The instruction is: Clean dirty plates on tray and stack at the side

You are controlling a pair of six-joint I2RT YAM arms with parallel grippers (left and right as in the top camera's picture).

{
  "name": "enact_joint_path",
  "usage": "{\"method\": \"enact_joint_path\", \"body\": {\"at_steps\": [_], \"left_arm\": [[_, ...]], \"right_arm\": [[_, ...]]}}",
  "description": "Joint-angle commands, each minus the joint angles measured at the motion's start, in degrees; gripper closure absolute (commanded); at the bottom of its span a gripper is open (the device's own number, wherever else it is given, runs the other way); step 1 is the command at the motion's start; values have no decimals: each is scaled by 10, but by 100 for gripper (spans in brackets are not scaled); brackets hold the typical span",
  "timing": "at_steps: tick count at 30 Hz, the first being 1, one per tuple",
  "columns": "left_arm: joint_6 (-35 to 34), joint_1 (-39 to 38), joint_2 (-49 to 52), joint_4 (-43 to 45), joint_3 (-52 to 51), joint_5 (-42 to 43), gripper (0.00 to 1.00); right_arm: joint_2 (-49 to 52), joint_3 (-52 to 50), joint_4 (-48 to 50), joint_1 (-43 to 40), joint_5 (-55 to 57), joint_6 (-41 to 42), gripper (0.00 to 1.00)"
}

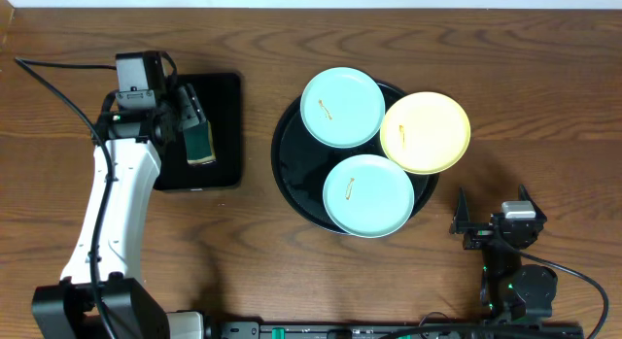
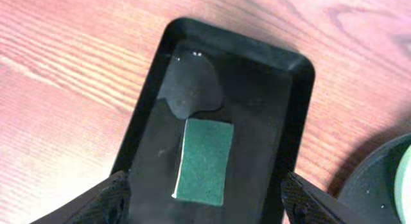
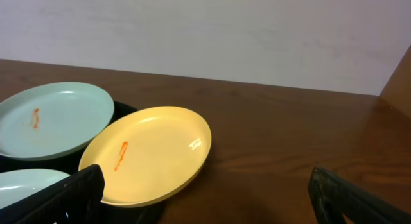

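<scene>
Hanging over the green sponge (image 2: 204,161), left jaws gape; right jaws gape facing the plates (image 1: 425,132).

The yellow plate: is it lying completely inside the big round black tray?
No, in the overhead view the yellow plate juts out past the rim of the tray, over the wooden table.

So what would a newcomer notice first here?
Two pale blue round plates and a pale yellow round plate, all orange-smeared, crowd the large round black tray mid-table; the yellow one overhangs its right rim. The left gripper hangs open above a green rectangular sponge in the rectangular black tray at left.
</scene>
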Motion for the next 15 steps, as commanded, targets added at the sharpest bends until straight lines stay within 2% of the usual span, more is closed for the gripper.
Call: {"method": "enact_joint_path", "body": {"at_steps": [1, 15], "left_arm": [[14, 1, 36, -2, -20, -5, 23], [15, 1, 226, 39, -24, -5, 23]], "right_arm": [[0, -1, -2, 6, 1, 9, 1], [0, -1, -2, 6, 1, 9, 1]]}}
